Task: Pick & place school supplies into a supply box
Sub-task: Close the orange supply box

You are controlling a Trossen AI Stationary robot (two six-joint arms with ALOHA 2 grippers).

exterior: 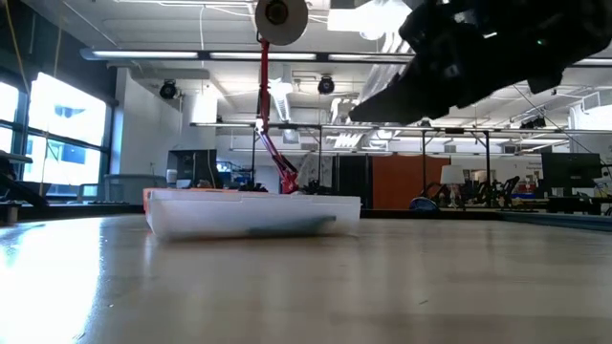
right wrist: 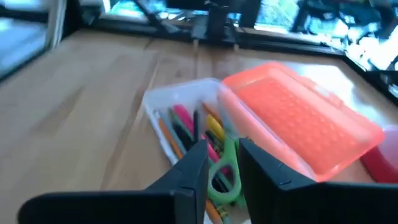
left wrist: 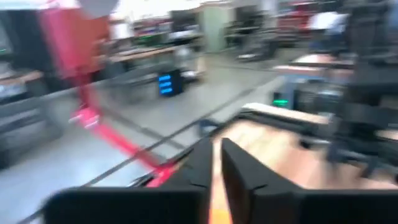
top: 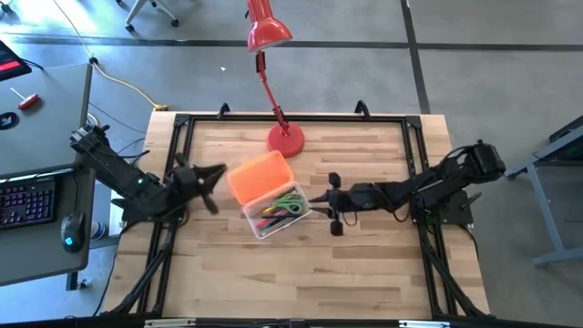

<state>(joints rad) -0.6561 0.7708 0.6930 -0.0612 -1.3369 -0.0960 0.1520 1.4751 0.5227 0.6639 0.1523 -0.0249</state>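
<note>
From above, the supply box (top: 270, 196) sits mid-frame on the desk (top: 364, 273), orange lid (top: 260, 176) tipped open so pens (top: 273, 213) and scissors (top: 291, 202) stay inside. The left gripper (top: 217, 173) hovers beside the lid, jaws narrow, holding nothing. The right gripper (right wrist: 222, 163) looks over the scissors, jaws a little apart, empty.

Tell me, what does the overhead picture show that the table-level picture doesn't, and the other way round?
Only the overhead view shows the left gripper, the raised orange plastic lid, the coloured pens and green-handled scissors in the box, and a keyboard beside the table.

Only the table-level view shows the room behind: ceiling lights and windows.

Both show the clear plastic supply box, the red desk lamp and the wooden table.
</note>
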